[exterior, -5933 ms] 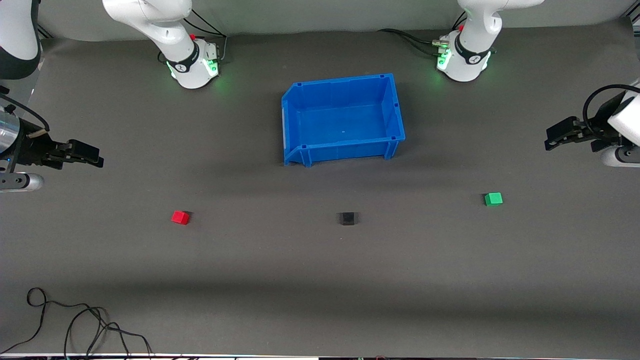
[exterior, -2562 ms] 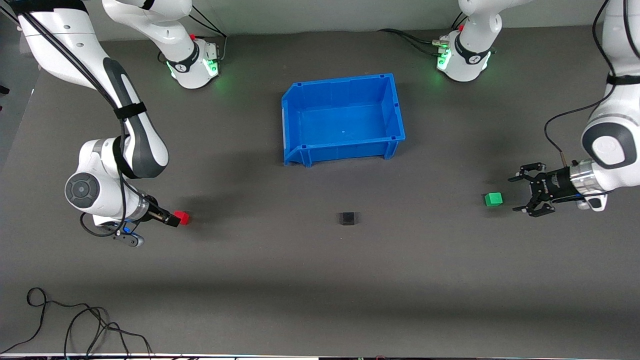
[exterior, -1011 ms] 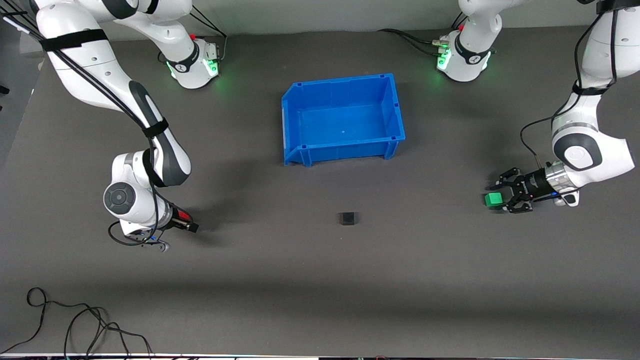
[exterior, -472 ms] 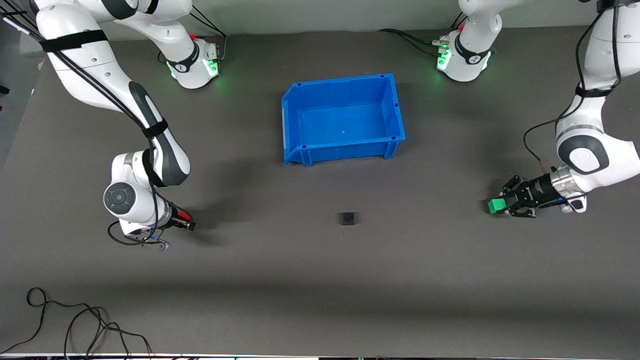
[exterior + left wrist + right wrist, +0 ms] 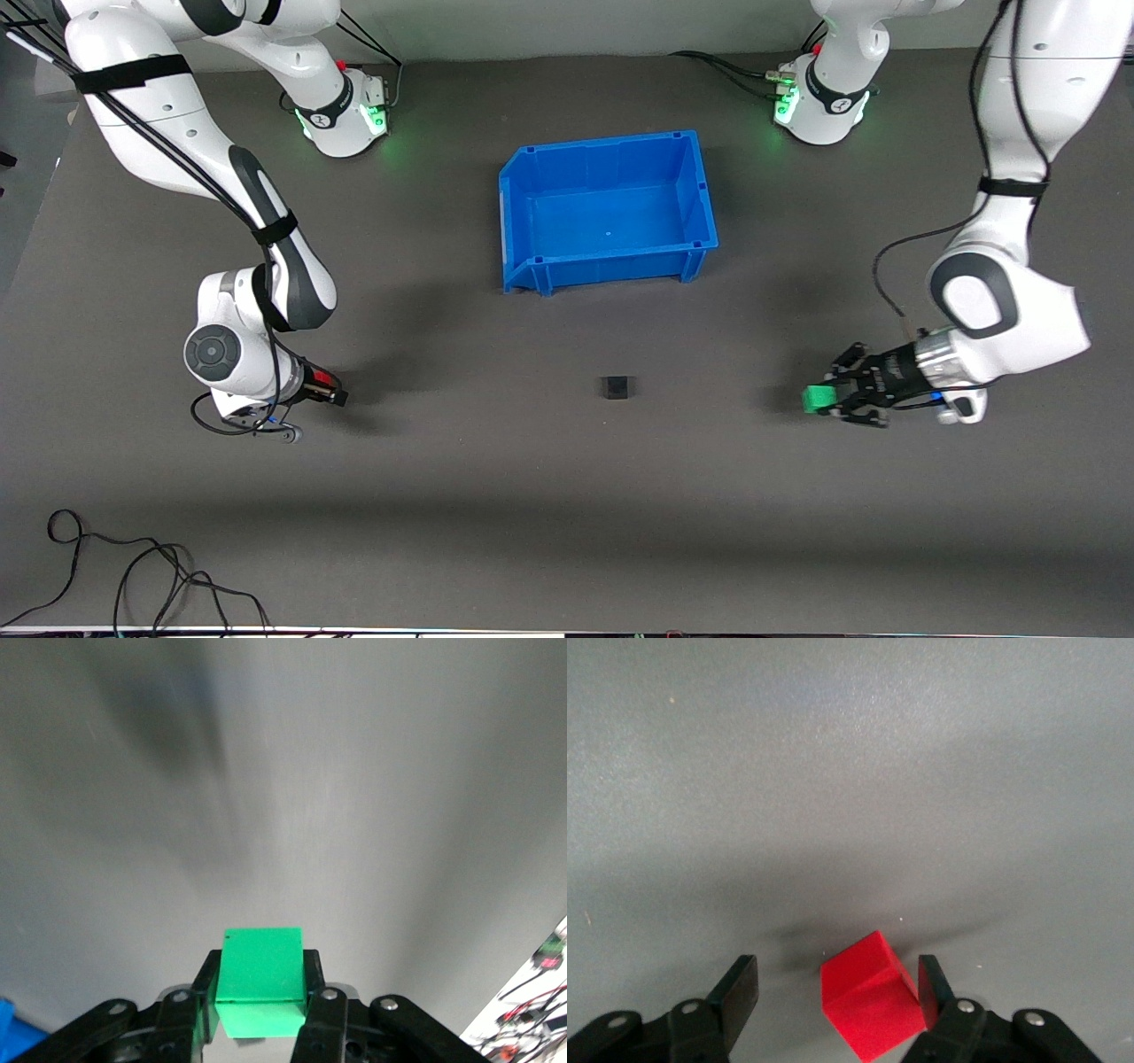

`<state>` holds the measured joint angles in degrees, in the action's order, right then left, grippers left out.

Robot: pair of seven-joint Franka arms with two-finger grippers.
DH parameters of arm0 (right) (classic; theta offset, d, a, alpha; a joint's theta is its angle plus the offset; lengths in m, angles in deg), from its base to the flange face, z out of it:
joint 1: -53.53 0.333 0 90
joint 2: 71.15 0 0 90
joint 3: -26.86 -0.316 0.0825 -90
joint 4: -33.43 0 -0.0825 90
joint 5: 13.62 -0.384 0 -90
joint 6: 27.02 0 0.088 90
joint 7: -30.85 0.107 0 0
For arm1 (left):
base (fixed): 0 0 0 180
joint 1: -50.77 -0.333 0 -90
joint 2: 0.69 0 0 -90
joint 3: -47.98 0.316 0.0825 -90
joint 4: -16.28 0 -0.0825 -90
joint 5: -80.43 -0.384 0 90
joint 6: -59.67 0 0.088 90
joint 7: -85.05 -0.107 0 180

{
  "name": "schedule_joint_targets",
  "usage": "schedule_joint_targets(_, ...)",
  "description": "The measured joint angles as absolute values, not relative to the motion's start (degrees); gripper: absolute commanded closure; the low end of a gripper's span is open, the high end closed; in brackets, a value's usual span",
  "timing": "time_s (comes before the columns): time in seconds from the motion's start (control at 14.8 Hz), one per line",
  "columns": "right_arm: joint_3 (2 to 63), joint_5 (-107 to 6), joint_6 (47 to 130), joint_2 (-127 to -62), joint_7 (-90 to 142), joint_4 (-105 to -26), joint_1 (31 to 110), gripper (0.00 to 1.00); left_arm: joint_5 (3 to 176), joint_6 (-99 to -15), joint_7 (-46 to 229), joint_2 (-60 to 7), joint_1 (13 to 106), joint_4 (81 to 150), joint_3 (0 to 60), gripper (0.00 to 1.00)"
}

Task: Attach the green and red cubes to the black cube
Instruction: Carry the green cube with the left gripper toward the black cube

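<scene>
Gripping the light, rigid green cube (image 5: 816,399) flat-faced in my left tool (image 5: 828,400) over the desk (image 5: 567,532), 3 o'clock of the black cube (image 5: 615,387), my right tool (image 5: 837,992) straddles the red cube (image 5: 873,994), fingers apart, at 9 o'clock.

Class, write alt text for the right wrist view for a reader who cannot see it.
A red cube sits on the grey table between the right gripper's open jaws, touching one and tilted askew to them, with a gap to the other.
</scene>
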<state>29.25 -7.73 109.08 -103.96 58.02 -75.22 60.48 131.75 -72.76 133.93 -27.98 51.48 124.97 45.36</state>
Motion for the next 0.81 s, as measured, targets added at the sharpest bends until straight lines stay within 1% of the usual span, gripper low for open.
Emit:
schedule_joint_targets(0.13,29.3,-7.7,108.9,-104.3,58.0,-75.2,60.5,0.23,131.9,-72.8,135.4,-28.7,55.6,124.1,45.4,0.78)
schedule_joint_targets(0.2,29.3,-7.7,108.9,-104.6,57.9,-75.2,60.5,0.24,131.9,-72.9,136.2,-29.4,57.6,123.3,45.4,0.78)
schedule_joint_targets(0.34,29.3,-6.3,108.9,-105.0,57.7,-75.2,60.4,0.32,132.0,-74.4,138.5,-31.4,61.2,121.1,45.4,0.77)
schedule_joint_targets(0.4,29.3,-5.3,108.9,-105.0,57.7,-75.2,60.4,0.4,132.1,-75.6,140.3,-32.6,62.8,119.8,45.4,0.78)
schedule_joint_targets(0.47,29.4,-4.9,108.9,-105.0,57.7,-75.2,60.3,0.52,132.1,-76.9,142.5,-33.9,64.3,118.4,45.4,0.77)
schedule_joint_targets(0.54,29.4,-4.7,108.9,-105.0,57.7,-75.2,60.3,0.59,132.1,-78.4,145.2,-35.3,65.9,116.7,45.4,0.77)
schedule_joint_targets(0.61,29.4,-4.6,108.9,-105.0,57.7,-75.1,60.3,0.73,132.1,-79.9,147.7,-36.8,67.4,115.2,45.4,0.77)
schedule_joint_targets(0.67,29.4,-4.6,108.9,-105.0,57.7,-75.1,60.3,0.82,132.1,-81.5,149.8,-38.2,69.0,114.0,45.4,0.77)
schedule_joint_targets(0.81,29.4,-4.6,108.9,-105.0,57.7,-75.1,60.2,0.84,132.1,-84.4,152.4,-40.6,71.9,112.8,45.4,0.77)
